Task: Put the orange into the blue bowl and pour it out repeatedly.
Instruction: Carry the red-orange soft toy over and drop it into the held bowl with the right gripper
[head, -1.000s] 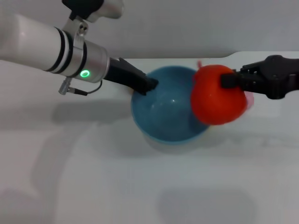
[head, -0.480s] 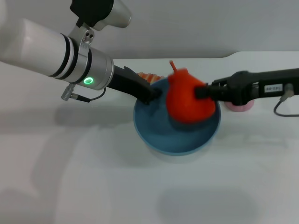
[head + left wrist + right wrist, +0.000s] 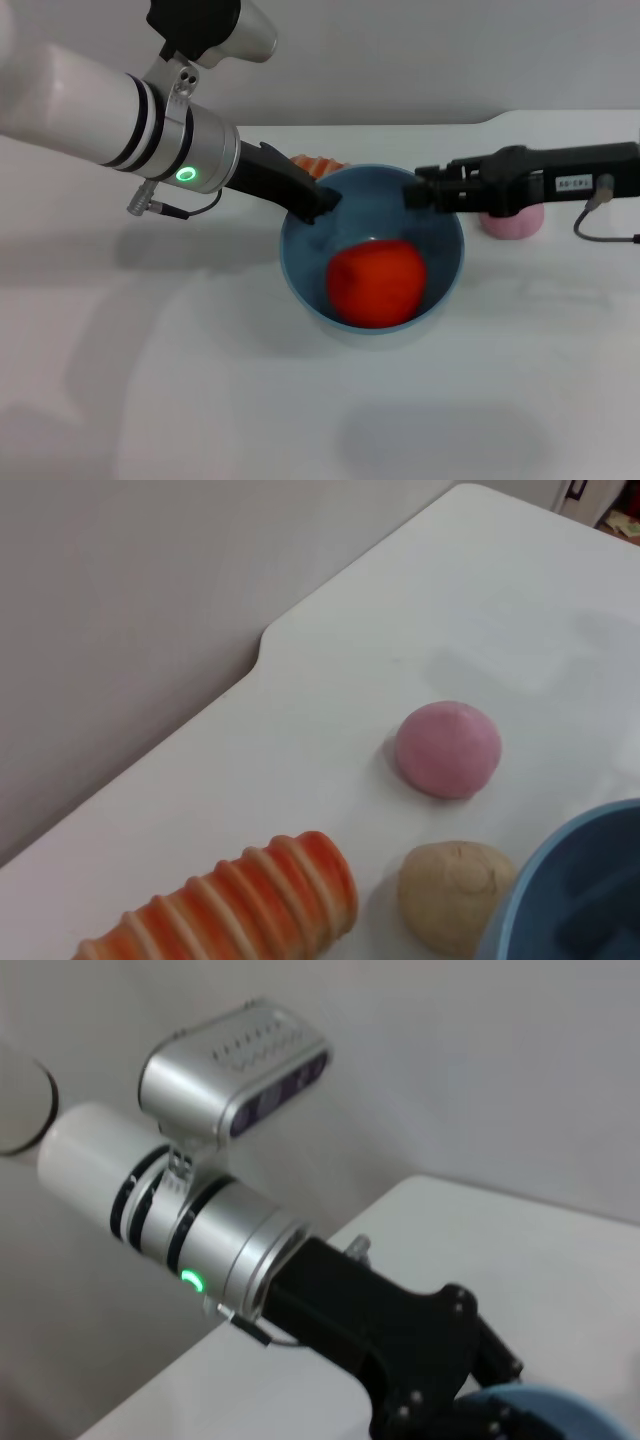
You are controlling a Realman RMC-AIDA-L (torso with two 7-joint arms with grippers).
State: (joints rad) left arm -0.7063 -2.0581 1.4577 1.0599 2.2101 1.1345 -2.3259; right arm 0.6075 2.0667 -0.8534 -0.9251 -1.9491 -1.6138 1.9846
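The left wrist view is showing a pink ball [image 3: 447,749], beige ball [image 3: 456,893] and striped loaf [image 3: 230,910] behind the blue bowl [image 3: 300,270]. The left gripper [image 3: 322,200] is clamping the bowl's rim. The right gripper [image 3: 418,192], jaws empty, is hovering above the orange [image 3: 376,283] inside.

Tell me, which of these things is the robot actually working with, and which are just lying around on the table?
In use:
- orange, lying inside the blue bowl
- blue bowl, gripped at its rim by the left gripper
- right gripper, above the bowl's far rim

Lying about:
- striped loaf
- beige ball
- pink ball
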